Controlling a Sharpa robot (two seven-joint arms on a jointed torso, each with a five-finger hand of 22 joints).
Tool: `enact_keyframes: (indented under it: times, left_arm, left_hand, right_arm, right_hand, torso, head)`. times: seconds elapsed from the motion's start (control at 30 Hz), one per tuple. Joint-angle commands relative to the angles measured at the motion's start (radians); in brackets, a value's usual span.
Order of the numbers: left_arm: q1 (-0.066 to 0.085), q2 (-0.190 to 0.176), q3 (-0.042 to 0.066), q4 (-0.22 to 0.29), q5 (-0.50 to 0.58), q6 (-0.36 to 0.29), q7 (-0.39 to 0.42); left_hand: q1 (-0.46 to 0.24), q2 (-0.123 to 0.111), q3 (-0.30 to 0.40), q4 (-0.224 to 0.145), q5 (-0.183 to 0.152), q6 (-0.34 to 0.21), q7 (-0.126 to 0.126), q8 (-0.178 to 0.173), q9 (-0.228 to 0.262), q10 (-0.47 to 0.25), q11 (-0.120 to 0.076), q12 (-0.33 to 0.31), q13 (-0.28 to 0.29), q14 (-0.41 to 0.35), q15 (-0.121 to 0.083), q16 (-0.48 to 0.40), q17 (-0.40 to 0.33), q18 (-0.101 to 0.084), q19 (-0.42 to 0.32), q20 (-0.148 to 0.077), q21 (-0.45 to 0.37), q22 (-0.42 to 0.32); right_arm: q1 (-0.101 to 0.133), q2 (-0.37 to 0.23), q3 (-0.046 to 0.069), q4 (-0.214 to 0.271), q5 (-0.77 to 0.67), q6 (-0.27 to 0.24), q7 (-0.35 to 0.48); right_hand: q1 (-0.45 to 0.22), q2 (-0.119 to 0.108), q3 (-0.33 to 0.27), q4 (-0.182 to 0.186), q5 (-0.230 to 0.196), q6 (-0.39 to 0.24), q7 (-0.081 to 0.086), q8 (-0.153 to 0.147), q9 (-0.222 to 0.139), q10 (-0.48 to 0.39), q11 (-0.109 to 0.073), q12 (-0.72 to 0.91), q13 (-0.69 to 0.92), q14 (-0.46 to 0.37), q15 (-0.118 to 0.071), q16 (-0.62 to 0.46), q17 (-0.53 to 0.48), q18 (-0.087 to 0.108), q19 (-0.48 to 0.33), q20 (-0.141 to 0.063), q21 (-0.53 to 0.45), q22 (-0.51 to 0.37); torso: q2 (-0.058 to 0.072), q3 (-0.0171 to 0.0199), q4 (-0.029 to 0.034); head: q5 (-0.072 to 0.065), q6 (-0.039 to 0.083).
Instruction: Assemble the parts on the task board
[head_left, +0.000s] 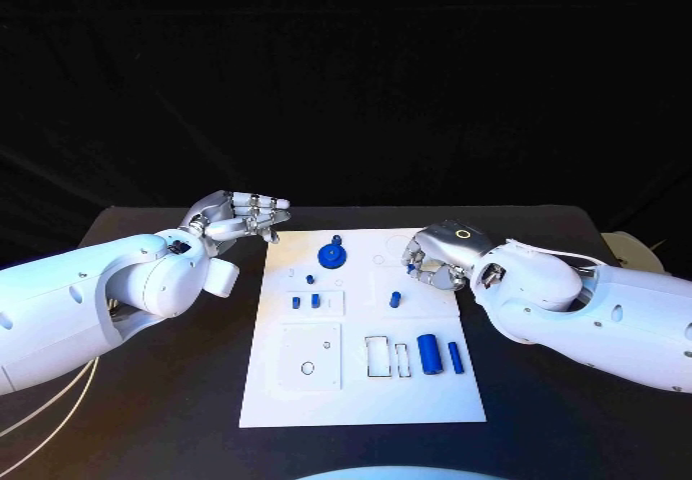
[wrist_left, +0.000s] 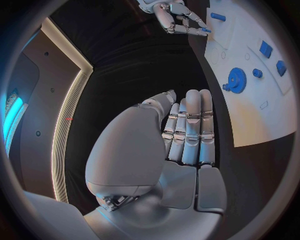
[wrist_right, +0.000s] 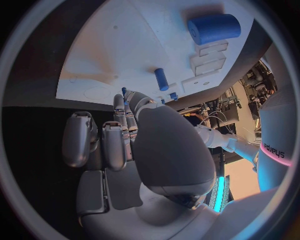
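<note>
Parts are lying scattered on the white task board (head_left: 361, 400) in the middle of the black table (head_left: 173, 420): a blue gear (head_left: 333, 257) near the far edge, two small pegs (head_left: 306, 301) left of centre, a short pin (head_left: 395, 298), and a large cylinder (head_left: 430, 354) beside a slim bar (head_left: 456, 357) toward the right. Off the board's far left corner, the left hand (head_left: 238, 218) is hovering with fingers pressed together, holding nothing. Over the board's right edge, the right hand (head_left: 436, 256) is hanging with fingers curled inward, a small blue peg visible in them.

Overhead head view, two wrist views
</note>
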Motion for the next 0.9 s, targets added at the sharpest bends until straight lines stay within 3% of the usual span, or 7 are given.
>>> enact_keyframes:
  times: [0.03,0.17,0.43,0.6,0.77,0.9]
  left_arm:
    - [0.001,0.003,0.001,0.000,0.005,0.006,0.000]
    - [0.001,0.005,0.001,-0.001,0.005,0.006,0.000]
    - [0.001,0.013,0.001,-0.002,0.005,0.007,0.002]
    - [0.001,0.018,0.000,-0.003,0.005,0.007,0.003]
    - [0.001,0.022,0.000,-0.002,0.005,0.006,0.003]
    - [0.001,0.024,0.000,-0.001,0.005,0.006,0.002]
  left_hand:
    - [-0.001,0.007,0.001,-0.005,0.001,-0.008,0.001,-0.001,-0.001,-0.008,0.002,0.005,-0.001,-0.007,0.003,-0.007,-0.001,0.013,-0.005,0.005,-0.005,-0.001]
    - [-0.002,0.007,0.000,-0.006,0.001,-0.009,0.002,-0.002,-0.001,-0.010,0.002,0.006,-0.002,-0.008,0.003,-0.009,-0.002,0.013,-0.006,0.005,-0.006,-0.002]
    - [-0.002,0.007,0.000,-0.007,0.001,-0.010,0.002,-0.001,-0.001,-0.011,0.003,0.007,-0.002,-0.009,0.003,-0.010,-0.003,0.013,-0.007,0.006,-0.007,-0.003]
    - [-0.002,0.007,0.000,-0.007,0.001,-0.010,0.002,-0.001,-0.001,-0.011,0.003,0.007,-0.002,-0.009,0.003,-0.010,-0.003,0.013,-0.007,0.006,-0.007,-0.003]
    - [-0.002,0.007,0.000,-0.007,0.001,-0.010,0.002,-0.001,-0.001,-0.011,0.003,0.007,-0.002,-0.009,0.003,-0.010,-0.003,0.013,-0.007,0.006,-0.007,-0.003]
    - [-0.002,0.008,0.000,-0.008,0.001,-0.010,0.002,-0.001,-0.001,-0.012,0.003,0.007,-0.002,-0.010,0.004,-0.011,-0.004,0.013,-0.007,0.006,-0.008,-0.003]
  right_arm:
    - [0.001,-0.010,0.001,0.033,-0.002,-0.030,0.001]
    - [0.002,-0.017,0.002,0.087,0.004,-0.041,0.005]
    - [-0.007,0.018,0.002,0.170,0.015,-0.049,0.017]
    - [-0.028,0.059,0.001,0.186,0.022,-0.046,0.027]
    - [-0.057,0.101,-0.001,0.175,0.029,-0.040,0.036]
    - [-0.086,0.135,-0.004,0.153,0.031,-0.032,0.041]
  right_hand:
    - [-0.010,-0.004,0.004,0.000,0.005,0.007,-0.001,-0.003,0.002,0.009,-0.001,-0.004,-0.001,0.052,-0.006,0.004,-0.001,-0.009,0.008,0.001,0.006,0.110]
    - [-0.013,-0.005,0.008,-0.003,0.006,0.008,-0.001,-0.004,0.002,0.010,-0.001,-0.005,-0.001,0.052,-0.006,0.005,0.000,-0.009,0.009,0.000,0.009,0.111]
    - [-0.017,-0.006,0.017,-0.008,0.007,0.010,-0.001,-0.004,0.003,0.012,-0.001,-0.006,-0.001,0.052,-0.007,0.005,0.000,-0.010,0.009,0.000,0.011,0.113]
    - [-0.018,-0.006,0.019,-0.010,0.008,0.010,-0.001,-0.004,0.003,0.012,-0.001,-0.006,-0.001,0.052,-0.007,0.005,-0.001,-0.009,0.009,0.000,0.010,0.113]
    - [-0.020,-0.008,0.026,-0.016,0.010,0.009,-0.001,-0.006,0.004,0.012,-0.001,-0.007,-0.001,0.052,-0.007,0.006,0.000,-0.009,0.008,0.000,0.008,0.113]
    - [-0.022,-0.008,0.027,-0.017,0.010,0.009,0.000,-0.006,0.004,0.012,-0.001,-0.008,-0.001,0.052,-0.007,0.006,0.000,-0.009,0.007,0.000,0.007,0.113]
  torso:
    - [0.000,-0.0005,-0.0004]
    - [0.000,0.0002,-0.0002]
    - [0.000,-0.0009,0.0030]
    - [0.001,-0.0010,0.0011]
    - [0.003,-0.0031,0.0010]
    - [0.001,-0.0016,0.0019]
  head:
    - [0.007,0.001]
    - [0.017,0.002]
    - [0.059,-0.006]
    - [0.092,-0.019]
    - [0.113,-0.034]
    - [0.132,-0.045]
